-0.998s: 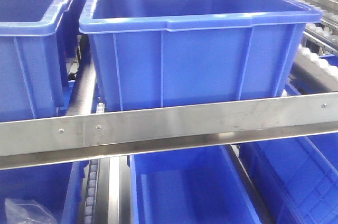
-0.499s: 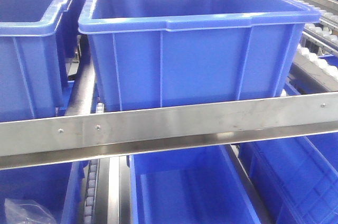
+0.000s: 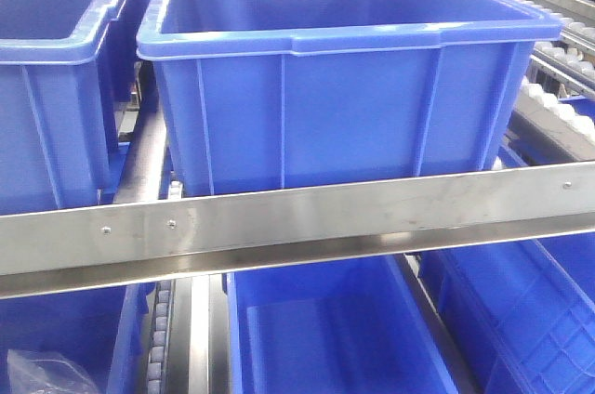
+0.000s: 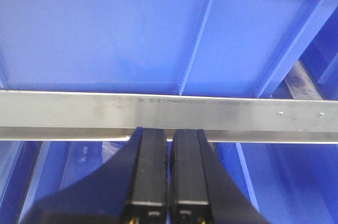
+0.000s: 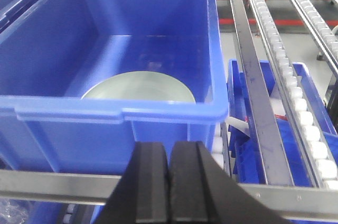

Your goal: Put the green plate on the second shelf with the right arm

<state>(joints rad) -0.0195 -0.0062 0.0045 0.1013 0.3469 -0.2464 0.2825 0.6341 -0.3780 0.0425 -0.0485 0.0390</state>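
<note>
Right wrist view: round, shallow, pale sage-green matte plate (image 5: 138,86) lying flat on the floor of a large blue plastic crate (image 5: 113,113), only its far half visible above the crate's front rim. Black angular right gripper (image 5: 169,189) at the bottom of the view, fingers pressed together, holding nothing, outside the crate and just in front of its front wall. Plate ahead of that gripper and slightly to its left, lower than the rim, so reachable, by judgement, only by going up over the front wall and then down. No long axis to align with on a round plate; nearest rim edge facing the gripper. Steel shelf rail (image 5: 47,184) running crosswise under the crate front, with white roller tracks (image 5: 288,84) off to the right. Left wrist view: black left gripper (image 4: 169,174), fingers likewise pressed together and empty, close beneath a steel rail (image 4: 169,113), facing the ribbed outside wall of a blue crate (image 4: 105,34); no plate visible there. Right arm judged the nearer to the plate. Front view: same blue crates and rail, plate hidden.
</note>
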